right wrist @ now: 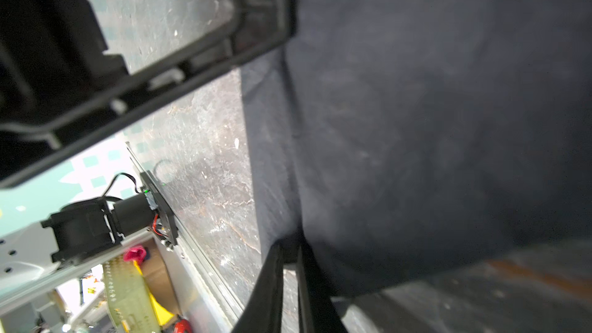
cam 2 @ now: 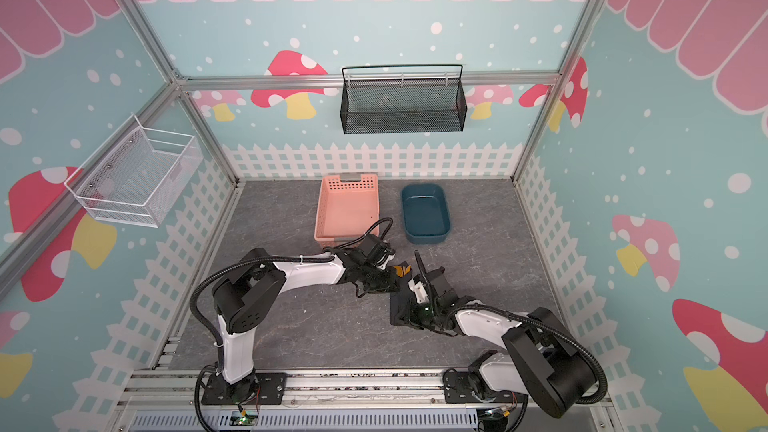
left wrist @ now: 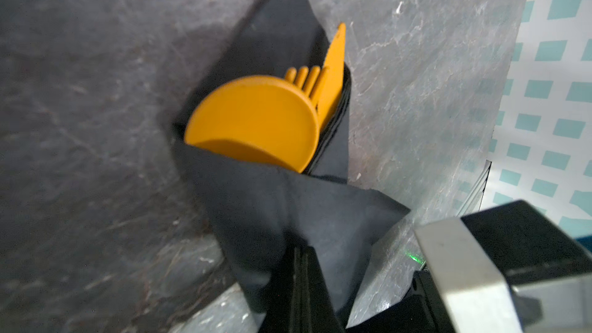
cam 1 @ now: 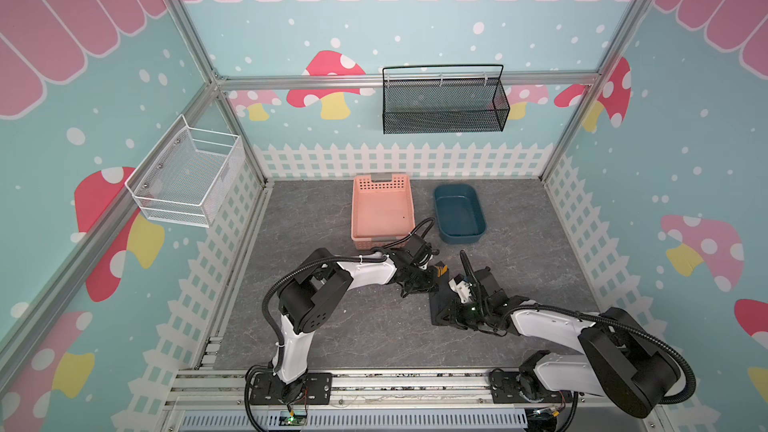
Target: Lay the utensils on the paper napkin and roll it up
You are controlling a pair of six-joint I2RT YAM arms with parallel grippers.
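The rolled paper napkin (cam 1: 437, 307) lies on the worktop (cam 1: 332, 326), its long axis front to back, with the utensils (left wrist: 256, 123) pointing rearward. The left end effector (left wrist: 304, 257) pinches its fold; the right end effector (right wrist: 288, 251) is slightly parted at its edge.

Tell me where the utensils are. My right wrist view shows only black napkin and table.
Observer: In the left wrist view the utensils are wrapped in the paper napkin. The spoon bowl, fork tines and knife tip poke out of one end.
Operator: Report the left gripper.
Observer: The left gripper is shut on a fold of the napkin, away from the orange heads.
Operator: Check the basket for strays.
Observer: In both top views the pink basket shows no cutlery inside.
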